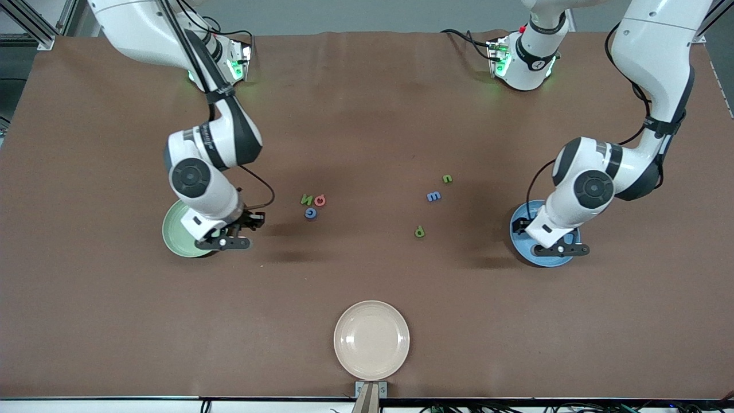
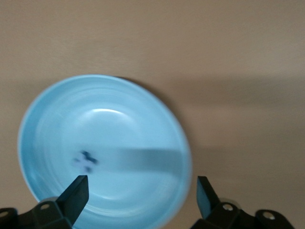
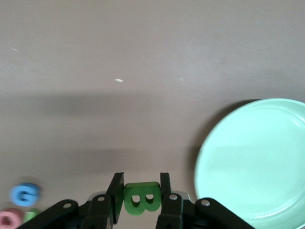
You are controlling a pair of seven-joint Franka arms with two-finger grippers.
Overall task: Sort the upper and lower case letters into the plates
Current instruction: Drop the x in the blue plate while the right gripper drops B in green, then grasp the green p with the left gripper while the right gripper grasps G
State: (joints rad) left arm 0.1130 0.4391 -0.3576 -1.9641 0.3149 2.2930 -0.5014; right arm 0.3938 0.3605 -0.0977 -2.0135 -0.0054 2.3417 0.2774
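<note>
My right gripper (image 3: pixel 141 193) is shut on a green letter B (image 3: pixel 141 199), held over the brown table just beside the pale green plate (image 3: pixel 257 162). In the front view this gripper (image 1: pixel 226 242) hangs at the rim of the green plate (image 1: pixel 175 232). My left gripper (image 2: pixel 142 195) is open over the blue plate (image 2: pixel 143 119), with nothing between its fingers (image 2: pixel 76 195). A small dark blurred letter (image 2: pixel 86 161) lies in that plate. From the front, the left gripper (image 1: pixel 559 249) covers part of the blue plate (image 1: pixel 545 262).
Loose letters lie mid-table: a green N (image 1: pixel 307 199), a red one (image 1: pixel 320 200) and a blue one (image 1: pixel 310 213) together, then a blue m (image 1: pixel 433 196), a green n (image 1: pixel 447 178) and a green d (image 1: pixel 420 232). A cream-beige plate (image 1: pixel 371 339) sits nearest the front camera.
</note>
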